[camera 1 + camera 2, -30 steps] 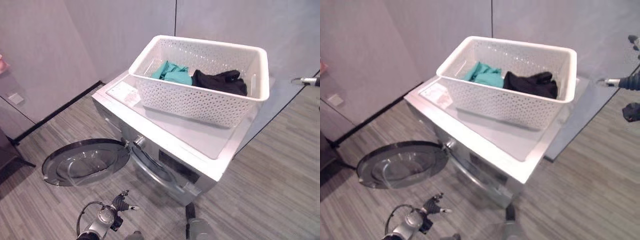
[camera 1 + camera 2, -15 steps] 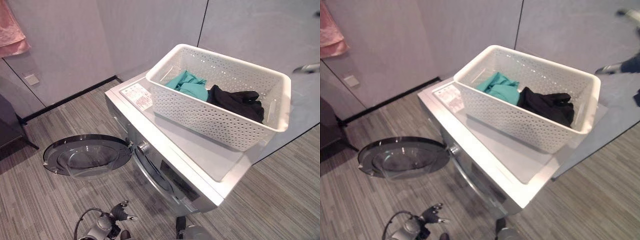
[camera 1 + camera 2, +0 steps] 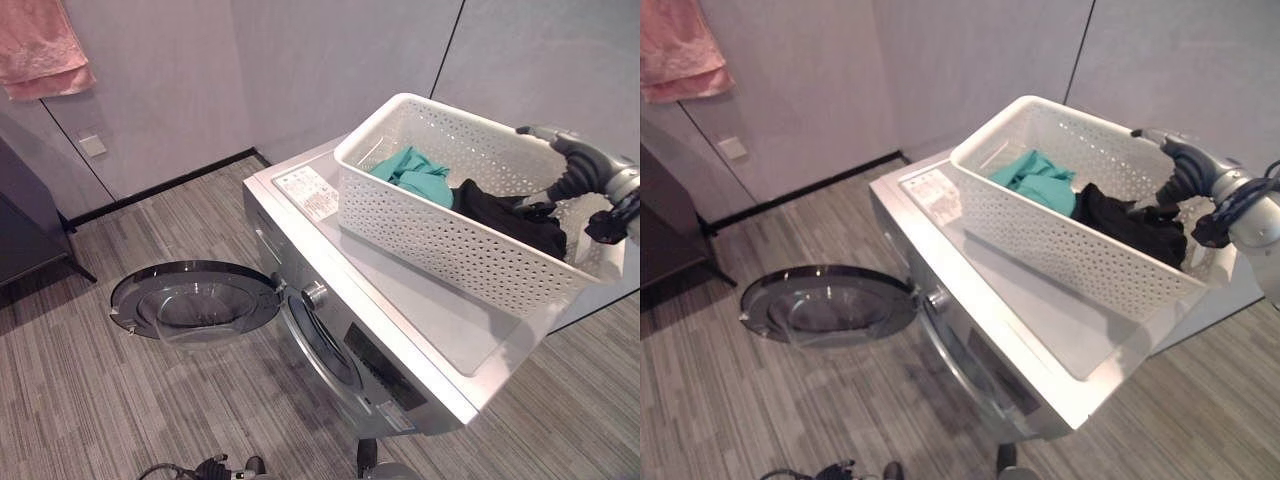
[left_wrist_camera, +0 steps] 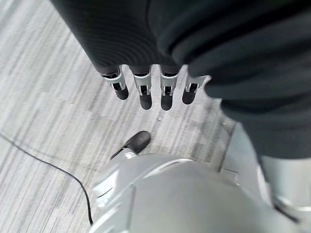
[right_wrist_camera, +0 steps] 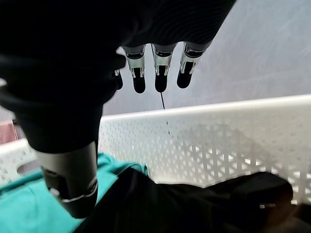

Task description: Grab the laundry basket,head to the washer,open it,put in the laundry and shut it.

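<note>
Left eye view. The white perforated laundry basket (image 3: 470, 210) rests on top of the washer (image 3: 350, 300), toward 2 o'clock of the frame. Inside it lie 2 garments: a teal one (image 3: 410, 172) at the 10 o'clock end and a black one (image 3: 505, 215) beside it, touching. The round washer door (image 3: 195, 300) hangs swung wide at 9 o'clock, leaving the drum mouth (image 3: 320, 340) uncovered. A pink towel (image 3: 42, 45) hangs on the wall at 11 o'clock. The right arm enters from 3 o'clock above the basket's far end.

Right eye view. The right hand (image 3: 1163, 196) sits just above the black garment; whether it touches the cloth cannot be told from here.

Left wrist view. The left hand (image 4: 150, 90) hangs over the striped floor (image 4: 43, 97), fingers (image 4: 145, 93) straight and relaxed, holding nothing.

Right wrist view. The right hand's fingers (image 5: 158, 68) extend straight over the basket's interior, with the thumb (image 5: 68, 184) apart from them toward the teal and black cloth; nothing is clasped.

Progress, as judged. The basket has reached the washer and the door is open: 3 steps appear complete. Both garments are in the basket, so loading and shutting the door are left.
</note>
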Robot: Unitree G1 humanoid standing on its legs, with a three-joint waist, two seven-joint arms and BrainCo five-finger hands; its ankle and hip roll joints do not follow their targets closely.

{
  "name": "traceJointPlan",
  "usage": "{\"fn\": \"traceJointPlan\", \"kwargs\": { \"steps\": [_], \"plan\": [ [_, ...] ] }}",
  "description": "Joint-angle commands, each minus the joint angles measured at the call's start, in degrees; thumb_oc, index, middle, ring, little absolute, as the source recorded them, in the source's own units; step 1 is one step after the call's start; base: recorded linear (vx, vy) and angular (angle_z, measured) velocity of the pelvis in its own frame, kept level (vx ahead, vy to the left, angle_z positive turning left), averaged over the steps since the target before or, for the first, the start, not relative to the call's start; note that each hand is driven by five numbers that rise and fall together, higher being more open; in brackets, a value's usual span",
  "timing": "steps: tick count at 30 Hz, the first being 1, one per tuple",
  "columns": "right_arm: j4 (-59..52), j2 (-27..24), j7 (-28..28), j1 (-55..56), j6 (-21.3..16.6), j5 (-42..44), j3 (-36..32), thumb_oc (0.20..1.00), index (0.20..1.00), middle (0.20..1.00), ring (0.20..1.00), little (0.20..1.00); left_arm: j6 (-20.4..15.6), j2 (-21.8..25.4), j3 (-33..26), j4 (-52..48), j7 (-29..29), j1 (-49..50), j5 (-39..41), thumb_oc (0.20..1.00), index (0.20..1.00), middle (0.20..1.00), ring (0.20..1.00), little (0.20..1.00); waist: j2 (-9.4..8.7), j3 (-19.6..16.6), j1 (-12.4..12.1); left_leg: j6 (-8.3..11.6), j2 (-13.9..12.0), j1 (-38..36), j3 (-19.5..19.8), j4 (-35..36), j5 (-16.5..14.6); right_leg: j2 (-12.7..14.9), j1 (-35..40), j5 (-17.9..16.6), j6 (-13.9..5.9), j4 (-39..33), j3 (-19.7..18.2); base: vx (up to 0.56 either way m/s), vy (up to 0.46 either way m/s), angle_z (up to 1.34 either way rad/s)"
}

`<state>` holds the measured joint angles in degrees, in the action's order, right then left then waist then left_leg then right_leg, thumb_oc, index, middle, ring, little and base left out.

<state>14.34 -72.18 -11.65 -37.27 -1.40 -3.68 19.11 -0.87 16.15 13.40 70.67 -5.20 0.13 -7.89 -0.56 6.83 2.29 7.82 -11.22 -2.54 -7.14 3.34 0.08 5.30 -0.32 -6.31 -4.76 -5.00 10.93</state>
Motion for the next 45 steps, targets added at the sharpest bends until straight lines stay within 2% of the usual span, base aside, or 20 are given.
{"fn": "traceJointPlan", "kwargs": {
  "steps": [1,10,11,18,24,26,27,34,39,43,45],
  "plan": [
    [3.2,1.9,-0.2,-5.6,0.1,-1.0,1.2,1.0,1.0,1.0,1.0,1.0,0.4,2.8,1.2,3.5,0.1,0.3,-1.8,1.0,1.0,1.0,1.0,1.0,-2.43,-1.6,-1.8,2.58,-5.6,1.7,-1.0,-2.4,1.6,5.5,-2.3,6.8,-5.14,4.0,-7.4,0.0,0.0,0.0],
    [9.6,3.4,-1.0,-9.6,0.6,-0.9,7.5,1.0,1.0,1.0,1.0,1.0,-0.4,3.7,1.2,-1.1,0.1,1.2,2.4,1.0,1.0,1.0,1.0,1.0,-1.22,2.4,-3.2,3.01,-6.2,6.2,1.0,-2.8,3.0,5.3,-5.8,6.3,-4.88,4.9,-6.3,-0.06,-0.026,0.01],
    [12.3,3.2,-1.2,-12.7,0.9,-0.3,10.2,1.0,1.0,1.0,1.0,1.0,-0.9,4.6,1.9,-2.7,0.0,1.5,3.9,1.0,1.0,1.0,1.0,1.0,-1.05,3.8,-3.9,3.1,-6.3,7.3,1.4,-3.0,3.6,5.2,-6.9,6.1,-4.82,5.3,-6.2,-0.08,-0.024,0.08],
    [20.1,3.0,-3.5,-26.4,1.3,0.1,24.2,1.0,1.0,1.0,1.0,1.0,-1.4,6.3,1.6,-5.2,-0.7,4.0,6.8,1.0,1.0,1.0,1.0,1.0,-0.31,6.8,-4.6,3.66,-7.1,10.1,2.2,-2.3,6.0,4.7,-10.5,5.6,-4.62,6.6,-5.7,-0.03,-0.018,0.03],
    [18.6,1.4,-10.1,-33.1,2.2,1.5,34.8,1.0,1.0,1.0,1.0,1.0,-1.2,7.0,0.9,-5.7,-1.6,5.1,7.2,1.0,1.0,1.0,1.0,1.0,-0.35,7.8,-4.6,4.19,-7.9,11.2,2.3,-2.2,7.1,3.9,-12.2,6.0,-4.44,7.7,-5.6,0.0,-0.007,0.0],
    [15.4,-0.5,-13.6,-35.5,2.5,2.1,40.2,1.0,1.0,1.0,1.0,1.0,-1.1,7.2,1.0,-7.3,-2.3,5.8,7.4,1.0,1.0,1.0,1.0,1.0,-0.55,8.0,-4.5,4.33,-8.3,11.3,2.3,-2.3,7.4,3.6,-12.5,6.4,-4.41,8.3,-5.6,0.02,-0.002,0.0],
    [12.6,-2.8,-17.6,-37.7,2.9,2.7,45.6,1.0,1.0,1.0,1.0,1.0,-1.0,7.5,1.1,-9.1,-2.8,6.2,7.4,1.0,1.0,1.0,1.0,1.0,-0.88,8.1,-4.5,4.39,-8.6,11.2,2.4,-2.5,7.5,3.3,-12.4,7.1,-4.26,9.0,-5.5,0.03,-0.01,0.01],
    [1.7,-9.7,-25.6,-46.6,3.2,6.7,60.8,1.0,1.0,1.0,1.0,1.0,-0.4,9.8,1.5,-17.4,-4.4,7.6,7.1,1.0,1.0,1.0,1.0,1.0,-2.32,7.4,-4.5,4.19,-9.0,10.6,3.7,-2.8,7.1,3.4,-11.5,8.7,-4.24,11.2,-3.9,0.03,-0.003,0.13],
    [2.9,-9.2,-25.2,-47.5,3.3,6.8,61.1,1.0,1.0,1.0,1.0,1.0,-0.2,10.6,1.1,-19.5,-4.3,7.5,7.4,1.0,1.0,1.0,1.0,1.0,-2.97,7.0,-4.9,3.98,-8.6,10.1,4.2,-2.6,6.6,3.7,-10.7,8.9,-4.35,11.4,-3.2,0.03,-0.002,0.16],
    [6.1,-8.6,-24.9,-44.9,3.4,6.7,59.3,1.0,1.0,1.0,1.0,1.0,-0.2,9.8,1.1,-22.3,-4.8,9.1,8.1,1.0,1.0,1.0,1.0,1.0,-1.91,7.8,-5.5,3.76,-8.3,10.8,5.1,-3.0,6.4,4.1,-10.8,8.7,-4.37,11.5,-2.6,0.0,0.0,0.0],
    [8.0,-8.0,-24.4,-40.8,3.0,6.2,55.8,1.0,1.0,1.0,1.0,1.0,-0.4,9.6,1.0,-21.9,-4.8,9.8,8.1,1.0,1.0,1.0,1.0,1.0,-1.61,8.5,-5.8,3.71,-8.0,11.2,5.5,-3.0,6.5,4.3,-11.0,8.6,-4.32,11.6,-2.4,-0.01,0.004,0.03]
  ]
}}
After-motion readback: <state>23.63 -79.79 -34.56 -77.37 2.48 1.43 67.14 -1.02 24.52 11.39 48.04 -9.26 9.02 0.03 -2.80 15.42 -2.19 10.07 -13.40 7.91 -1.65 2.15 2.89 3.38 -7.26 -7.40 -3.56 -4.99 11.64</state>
